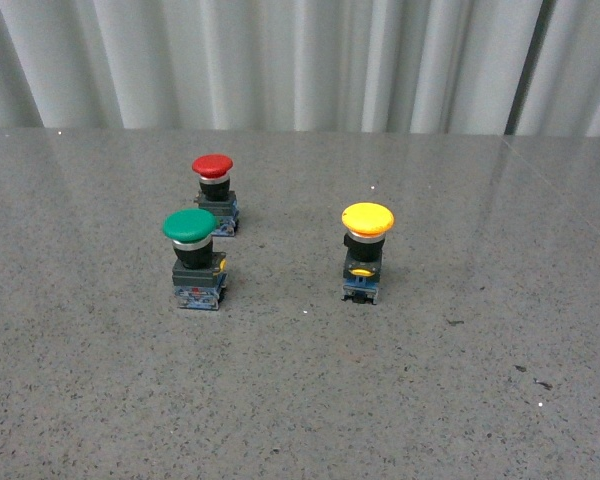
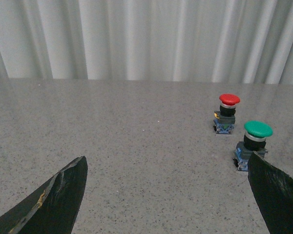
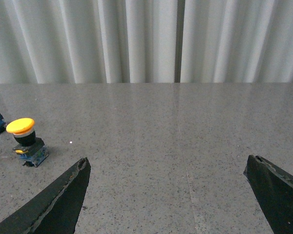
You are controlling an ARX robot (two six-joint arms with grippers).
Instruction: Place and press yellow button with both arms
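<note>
Yellow button point(image 3: 22, 126) upright on table point(image 1: 460, 400), cap up, well ahead of right gripper point(image 3: 168, 195); likely nearer arm. Left gripper point(image 2: 168, 195) faces green button point(image 2: 258, 129). Both grippers' fingers apart, empty.

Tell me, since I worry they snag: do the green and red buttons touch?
Apart. The left wrist view shows bare table between the green button and the red button behind it.

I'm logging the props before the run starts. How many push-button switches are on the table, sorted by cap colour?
Yellow mushroom-cap push-button switch: 1
Green mushroom-cap push-button switch: 1
Red mushroom-cap push-button switch: 1
Total: 3 switches, all standing upright on the grey speckled table.
</note>
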